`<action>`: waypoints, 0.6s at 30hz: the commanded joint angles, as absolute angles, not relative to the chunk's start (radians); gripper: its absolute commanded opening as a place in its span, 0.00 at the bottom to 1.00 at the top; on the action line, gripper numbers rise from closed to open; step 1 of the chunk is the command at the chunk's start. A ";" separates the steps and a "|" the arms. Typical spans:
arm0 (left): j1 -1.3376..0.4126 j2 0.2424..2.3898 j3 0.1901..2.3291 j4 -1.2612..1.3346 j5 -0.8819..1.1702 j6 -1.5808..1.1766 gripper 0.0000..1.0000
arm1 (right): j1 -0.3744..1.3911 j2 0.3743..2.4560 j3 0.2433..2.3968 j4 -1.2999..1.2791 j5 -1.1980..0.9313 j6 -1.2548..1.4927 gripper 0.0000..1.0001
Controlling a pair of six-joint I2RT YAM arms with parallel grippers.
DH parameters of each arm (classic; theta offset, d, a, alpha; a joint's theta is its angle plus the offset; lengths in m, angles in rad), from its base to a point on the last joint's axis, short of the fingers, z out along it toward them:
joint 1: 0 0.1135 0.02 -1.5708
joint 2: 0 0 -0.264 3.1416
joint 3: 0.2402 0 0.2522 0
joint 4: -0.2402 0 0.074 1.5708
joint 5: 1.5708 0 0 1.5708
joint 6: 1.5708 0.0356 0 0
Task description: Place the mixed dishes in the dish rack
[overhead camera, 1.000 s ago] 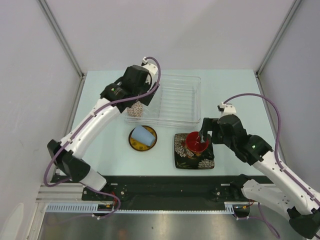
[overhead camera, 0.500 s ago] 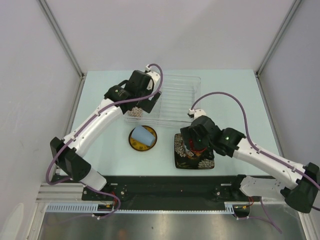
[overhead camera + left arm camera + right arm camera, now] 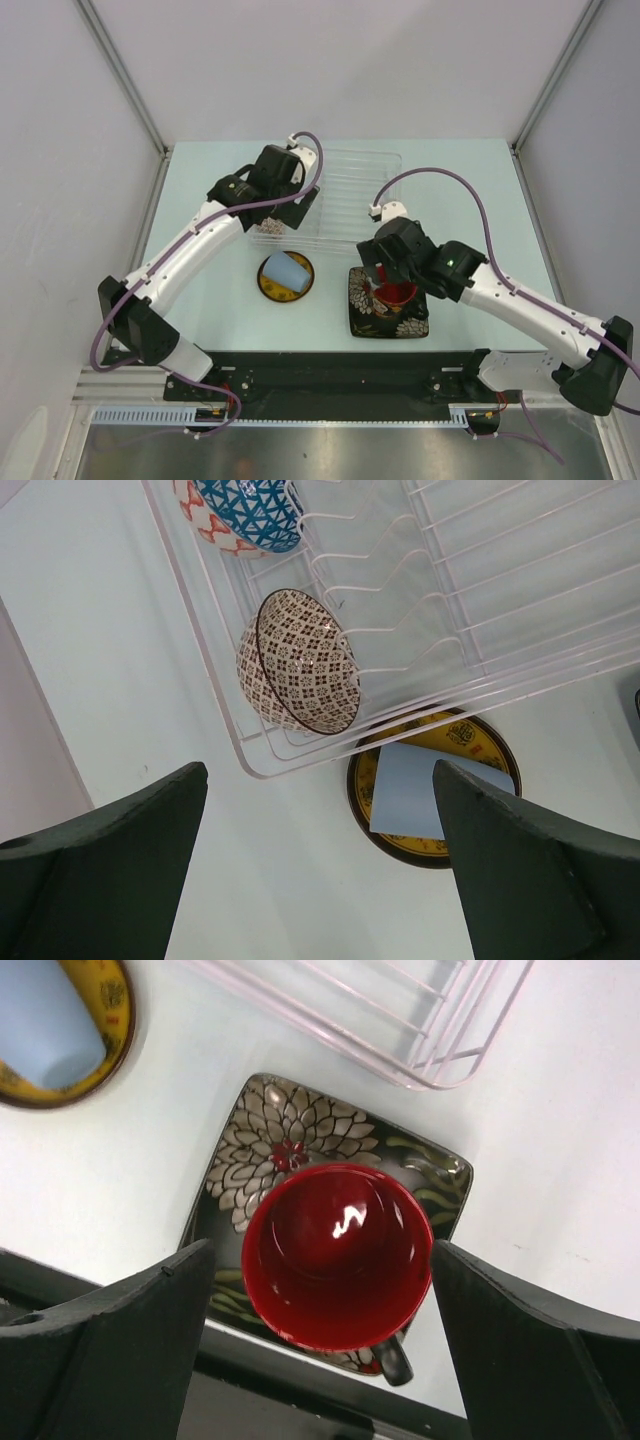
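Note:
The clear dish rack holds the blue patterned bowl and the beige patterned bowl on edge at its left end. My left gripper is open and empty, high above the rack's near left corner. The pale blue cup lies on the small yellow plate in front of the rack. The red-inside mug stands on the black floral square plate. My right gripper is open above the mug, a finger on each side, not touching it.
The rack's near right corner lies just behind the square plate. The black base rail runs along the table's near edge, close to the plate. Grey walls and frame posts stand on both sides.
My right arm has shifted slightly left, and its gripper still hangs over the red mug. My left gripper has shifted slightly over the rack's left end.

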State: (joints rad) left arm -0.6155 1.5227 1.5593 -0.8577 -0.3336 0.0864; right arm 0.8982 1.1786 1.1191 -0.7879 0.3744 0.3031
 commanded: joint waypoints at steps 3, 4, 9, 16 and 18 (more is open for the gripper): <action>-0.607 1.480 1.549 -0.811 -0.348 0.066 1.00 | 0.966 1.192 1.195 -0.851 0.328 0.232 0.92; -0.607 1.482 1.552 -0.813 -0.350 0.066 1.00 | 0.986 1.201 1.201 -0.870 0.325 0.230 0.91; -0.597 1.473 1.555 -0.808 -0.360 0.077 1.00 | 1.057 1.244 1.207 -0.919 0.298 0.230 0.87; -0.549 1.457 1.591 -0.811 -0.353 0.078 1.00 | 1.077 1.365 1.206 -0.950 0.284 0.215 0.82; -0.525 1.447 1.600 -0.816 -0.345 0.075 1.00 | 1.074 1.417 1.204 -0.931 0.282 0.203 0.79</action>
